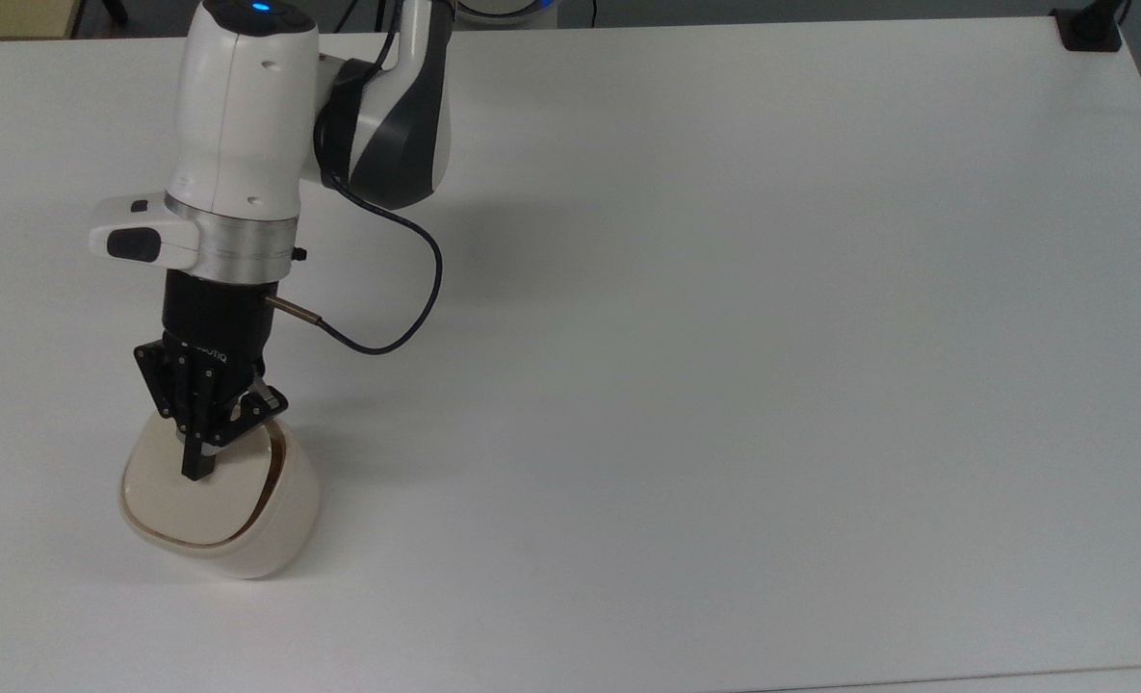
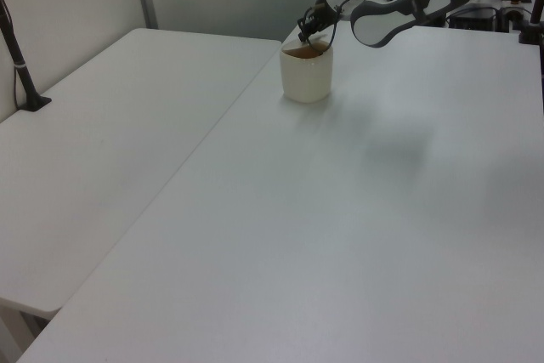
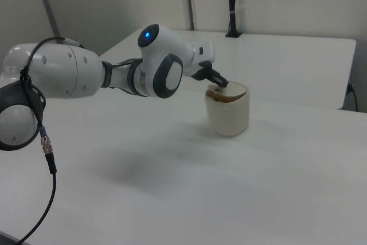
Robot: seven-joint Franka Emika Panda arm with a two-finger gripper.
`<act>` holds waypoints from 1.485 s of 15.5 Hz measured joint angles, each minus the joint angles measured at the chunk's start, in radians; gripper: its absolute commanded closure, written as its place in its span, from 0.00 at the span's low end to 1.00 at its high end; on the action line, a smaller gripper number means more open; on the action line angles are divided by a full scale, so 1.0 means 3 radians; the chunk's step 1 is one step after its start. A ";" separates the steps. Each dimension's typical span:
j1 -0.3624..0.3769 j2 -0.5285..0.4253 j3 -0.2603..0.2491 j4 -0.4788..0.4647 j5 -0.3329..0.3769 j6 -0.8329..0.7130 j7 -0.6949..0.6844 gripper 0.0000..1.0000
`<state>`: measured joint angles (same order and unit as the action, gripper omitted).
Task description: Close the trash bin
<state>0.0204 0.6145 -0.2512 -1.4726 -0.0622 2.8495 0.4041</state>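
The cream trash bin (image 1: pixel 286 525) stands near the top view's lower left corner of the white table. Its lid (image 1: pixel 170 505) lies almost flat on the rim, with a thin dark gap left along the top view's right side. My gripper (image 1: pixel 200 469) points down with its black fingers together, and the tip rests on the lid's upper part. In the left view the trash bin (image 2: pixel 306 78) sits at the far side of the table with the gripper (image 2: pixel 303 38) at its top. The right view shows the gripper (image 3: pixel 221 84) touching the top of the trash bin (image 3: pixel 229 113).
A black cable (image 1: pixel 406 318) loops off the wrist to the top view's right. A black clamp (image 1: pixel 1090 29) sits on the table's far right corner in the top view. A black pole (image 2: pixel 19 61) stands at the left view's left edge. Wide bare tabletop (image 1: pixel 724 385) lies to the top view's right.
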 measured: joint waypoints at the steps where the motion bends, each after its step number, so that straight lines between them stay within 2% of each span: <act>1: 0.0000 -0.0003 0.0011 -0.0036 0.0000 -0.0002 -0.0060 1.00; 6: 0.0015 -0.0031 0.0023 -0.0124 -0.0014 -0.0002 -0.0215 1.00; 11: 0.0027 -0.0060 0.0026 -0.0184 -0.0191 0.0001 -0.0218 1.00; 15: 0.0027 -0.0096 0.0032 -0.0216 -0.0207 -0.0003 -0.0216 1.00; 19: 0.0024 -0.0342 0.0066 -0.0239 -0.0177 -0.0606 -0.0156 1.00; 23: 0.0026 -0.0840 0.0268 -0.0249 -0.0119 -0.1373 0.0059 1.00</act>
<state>0.0284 0.3626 -0.1708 -1.5474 -0.0980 2.4375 0.4219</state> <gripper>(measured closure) 0.991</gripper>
